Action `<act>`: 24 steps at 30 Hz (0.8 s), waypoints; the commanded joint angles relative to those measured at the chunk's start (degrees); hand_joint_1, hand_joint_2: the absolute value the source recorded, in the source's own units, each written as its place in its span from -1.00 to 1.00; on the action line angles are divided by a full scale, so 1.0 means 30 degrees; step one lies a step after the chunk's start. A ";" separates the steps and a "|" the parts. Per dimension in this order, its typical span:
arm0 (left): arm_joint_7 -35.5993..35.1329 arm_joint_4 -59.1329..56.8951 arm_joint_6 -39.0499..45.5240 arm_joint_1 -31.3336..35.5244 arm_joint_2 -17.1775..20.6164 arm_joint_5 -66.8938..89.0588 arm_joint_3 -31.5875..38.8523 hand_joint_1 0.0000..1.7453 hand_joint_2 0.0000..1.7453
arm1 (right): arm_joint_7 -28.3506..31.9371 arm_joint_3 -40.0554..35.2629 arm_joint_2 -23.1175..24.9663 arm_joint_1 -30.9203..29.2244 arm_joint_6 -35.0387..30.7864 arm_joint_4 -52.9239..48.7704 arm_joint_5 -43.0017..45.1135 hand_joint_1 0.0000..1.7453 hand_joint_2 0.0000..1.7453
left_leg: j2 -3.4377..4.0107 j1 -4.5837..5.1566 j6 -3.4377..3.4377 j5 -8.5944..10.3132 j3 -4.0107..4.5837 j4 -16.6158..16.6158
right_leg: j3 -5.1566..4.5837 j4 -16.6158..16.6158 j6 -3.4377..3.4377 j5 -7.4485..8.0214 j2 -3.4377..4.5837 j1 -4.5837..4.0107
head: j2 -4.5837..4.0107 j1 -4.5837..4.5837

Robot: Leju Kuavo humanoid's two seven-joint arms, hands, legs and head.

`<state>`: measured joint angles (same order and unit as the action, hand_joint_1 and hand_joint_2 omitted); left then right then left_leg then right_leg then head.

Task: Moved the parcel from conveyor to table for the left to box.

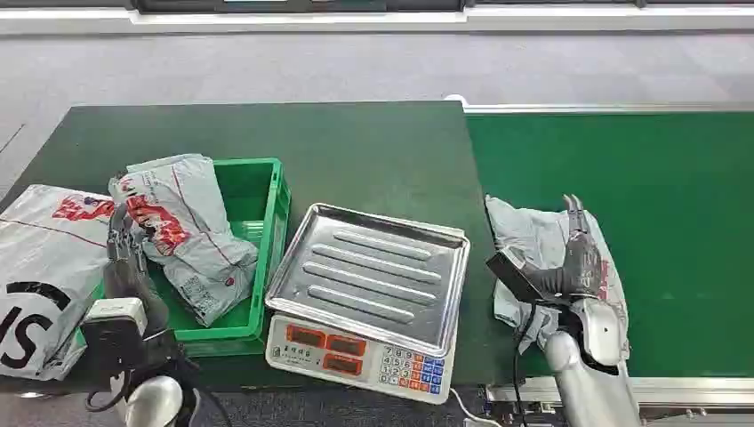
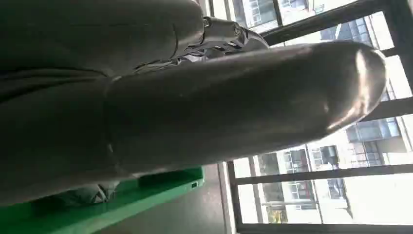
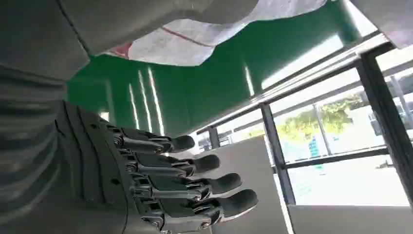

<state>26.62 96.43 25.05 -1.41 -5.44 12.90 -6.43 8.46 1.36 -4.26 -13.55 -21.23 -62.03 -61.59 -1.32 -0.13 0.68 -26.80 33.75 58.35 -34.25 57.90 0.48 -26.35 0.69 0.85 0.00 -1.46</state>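
Right, the crumpled grey plastic parcel lies on the green conveyor belt, directly under the right hand, whose extended fingers grasp nothing; left hand unclear.

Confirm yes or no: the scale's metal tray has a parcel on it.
No. In the head view the scale carries a bare metal tray with nothing lying on it.

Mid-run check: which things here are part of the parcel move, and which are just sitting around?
Part of the job:
- parcel on the conveyor, under the right hand
- conveyor
- table
- green box
- parcel in the box, at the left hand

Lying about:
- scale with its tray
- large parcel at the table's left edge
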 commanded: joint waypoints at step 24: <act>-0.1487 -0.0701 -0.0471 0.0746 0.0203 0.0782 -0.0957 -1.00 -1.00 | -0.9491 -0.0457 -0.0346 0.1561 0.4598 -0.0980 -0.5297 -1.00 1.00 | -0.0042 0.0004 0.0000 0.0005 -0.0035 -0.0017 | 0.0038 -0.0024 -0.0011 -0.0014 -0.0088 -0.0004 | 0.0000 0.0000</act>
<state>22.97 94.20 23.91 1.09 -5.42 14.62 -7.65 -16.90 -2.75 -2.10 -14.65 -10.30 -55.51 -73.67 -1.31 -0.13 0.68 -26.79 33.72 58.37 -34.29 57.89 0.47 -26.33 0.70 0.85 0.00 -1.46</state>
